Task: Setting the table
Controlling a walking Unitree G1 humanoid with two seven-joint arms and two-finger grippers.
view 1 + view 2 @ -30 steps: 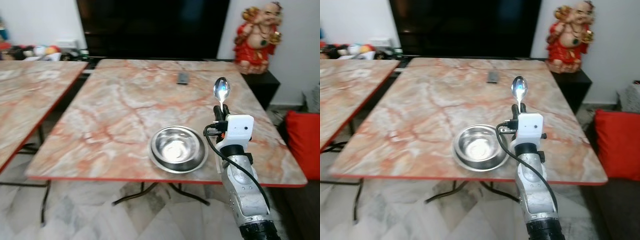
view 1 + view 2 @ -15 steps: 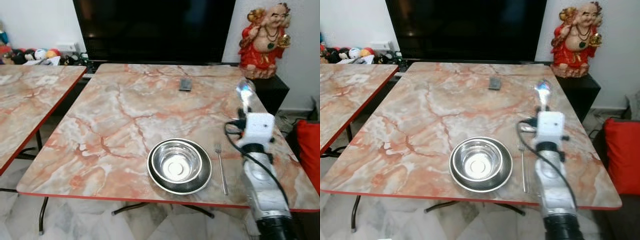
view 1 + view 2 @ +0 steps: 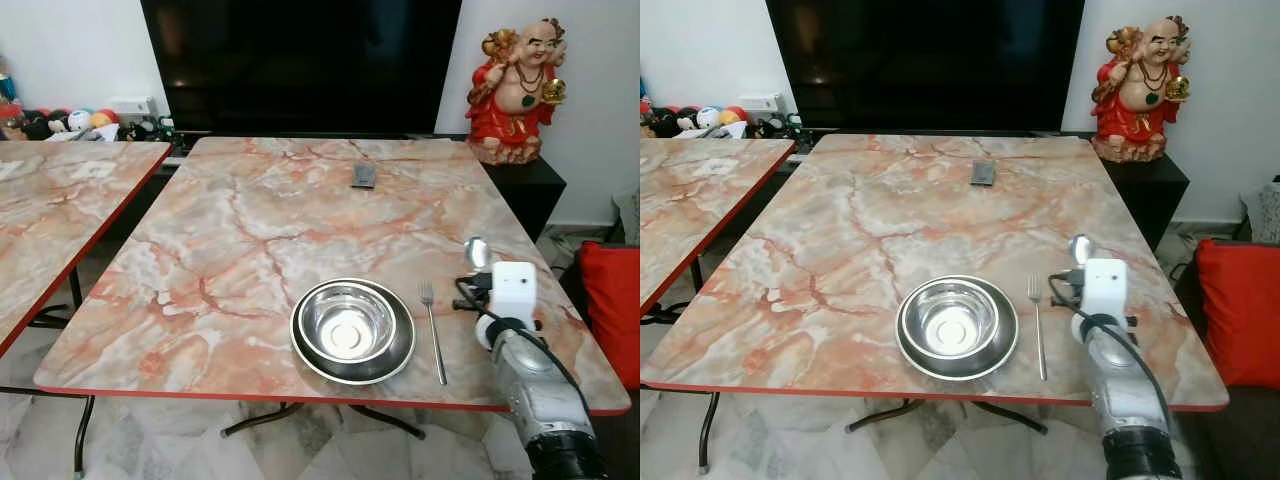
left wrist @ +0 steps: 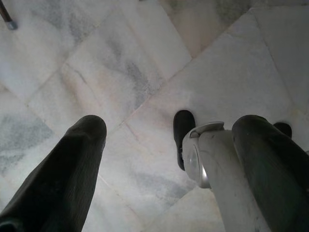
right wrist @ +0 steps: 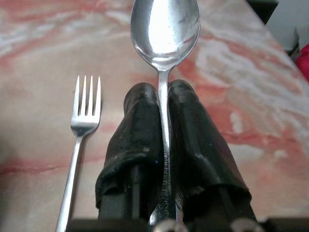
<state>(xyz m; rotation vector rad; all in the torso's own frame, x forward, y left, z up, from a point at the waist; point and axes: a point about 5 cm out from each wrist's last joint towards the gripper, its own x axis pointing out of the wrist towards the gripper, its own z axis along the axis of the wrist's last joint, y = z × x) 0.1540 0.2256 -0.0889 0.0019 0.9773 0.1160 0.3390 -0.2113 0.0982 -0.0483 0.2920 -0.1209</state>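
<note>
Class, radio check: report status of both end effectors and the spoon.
Right end effector shut on spoon, right of fork. Left end effector open, idle over floor. Bowl on plate. Nothing obstructing.

text: none legible | spoon [image 5: 165,29] handle: engraved marks, too blurred to read

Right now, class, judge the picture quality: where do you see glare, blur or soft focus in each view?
Right wrist view: glare whitens the spoon bowl; the fork and right gripper are slightly soft. Left eye view: sharp, with bright highlights inside the steel bowl. Left wrist view: the left gripper's fingers are dark and blurred against evenly lit floor tiles.
</note>
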